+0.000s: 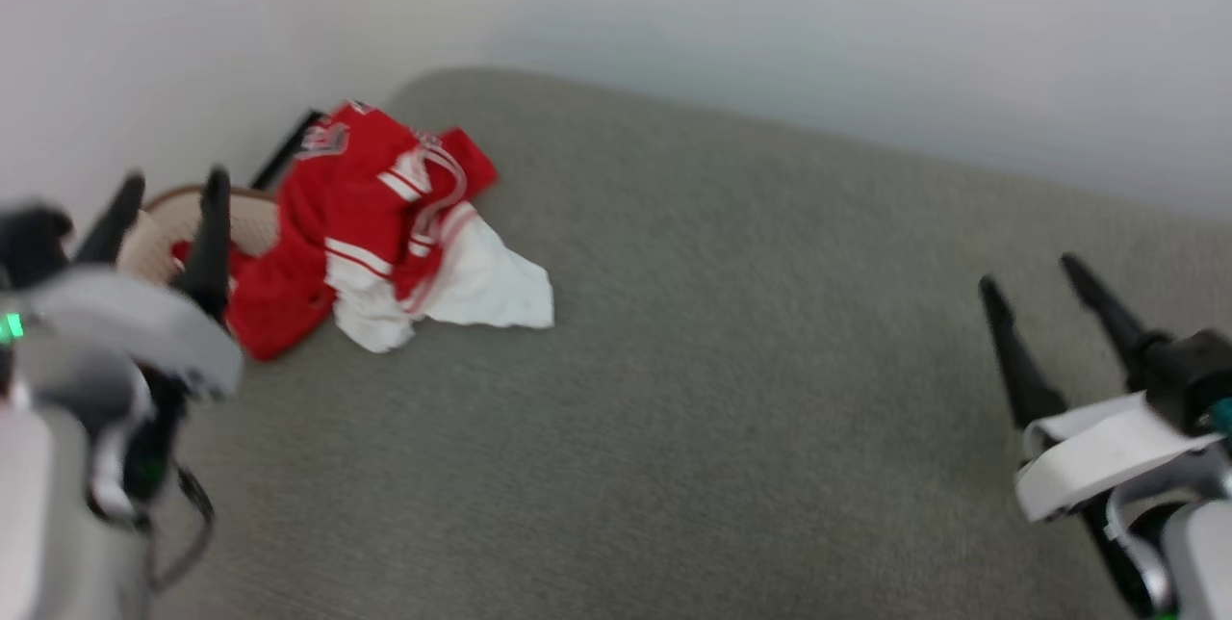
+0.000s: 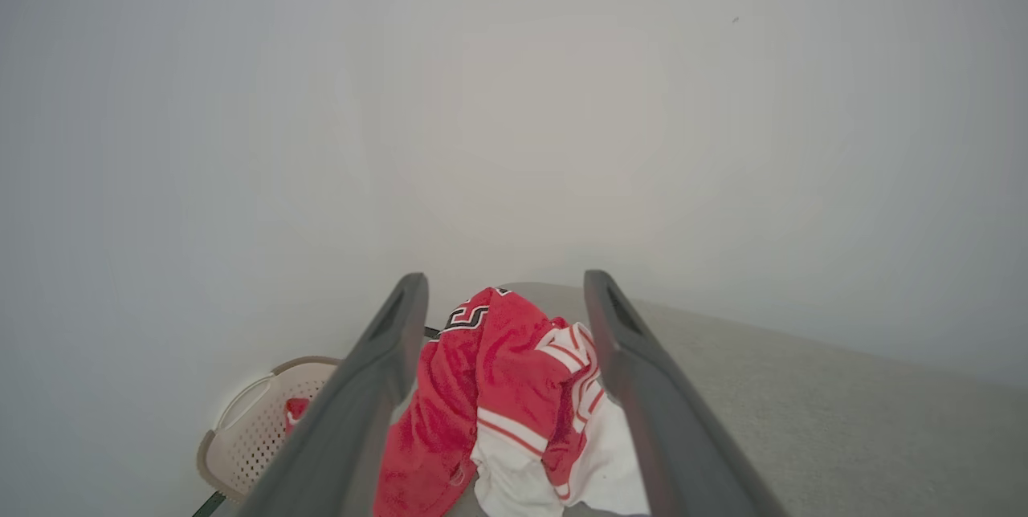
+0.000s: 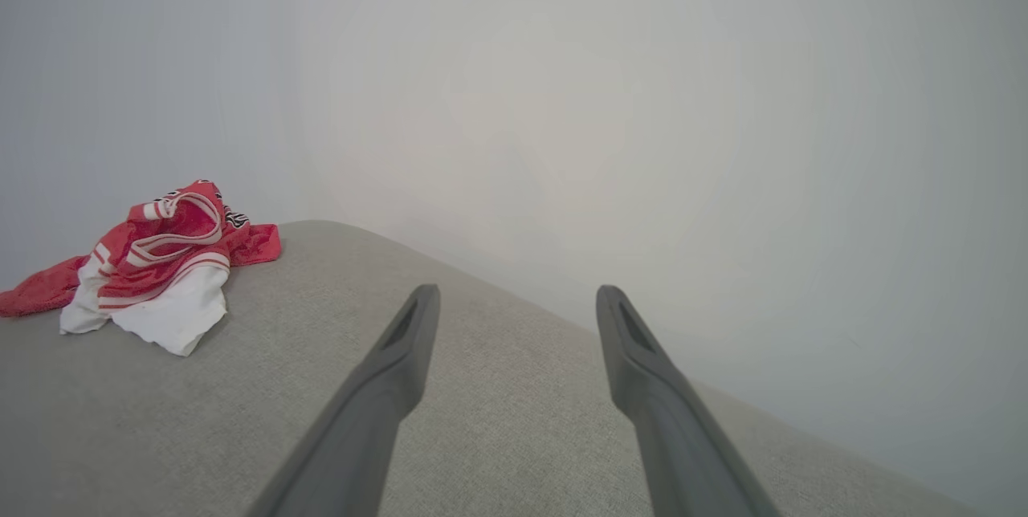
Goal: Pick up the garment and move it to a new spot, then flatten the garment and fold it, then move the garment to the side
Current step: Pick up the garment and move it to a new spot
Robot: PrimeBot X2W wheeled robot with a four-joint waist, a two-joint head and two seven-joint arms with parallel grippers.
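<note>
Garment (image 1: 385,235) crumpled at 10 o'clock on grey fabric surface (image 1: 722,360), beside beige basket (image 1: 166,223); left fingers (image 1: 210,245) spread, empty, at 9 o'clock near garment; right fingers (image 1: 1015,360) spread, empty, at 4 o'clock, well apart

One garment (image 1: 366,216), one basket (image 2: 257,421), one left gripper (image 1: 175,177), one right gripper (image 1: 1028,271), perhaps one strap (image 1: 287,150)

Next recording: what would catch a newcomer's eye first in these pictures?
The crumpled red-and-white garment stands out, heaped at the far left corner of the grey fabric surface, beside a beige basket. Then the two open, empty pincers: the left pincer aimed at the heap, the right pincer over bare fabric at the right.
</note>
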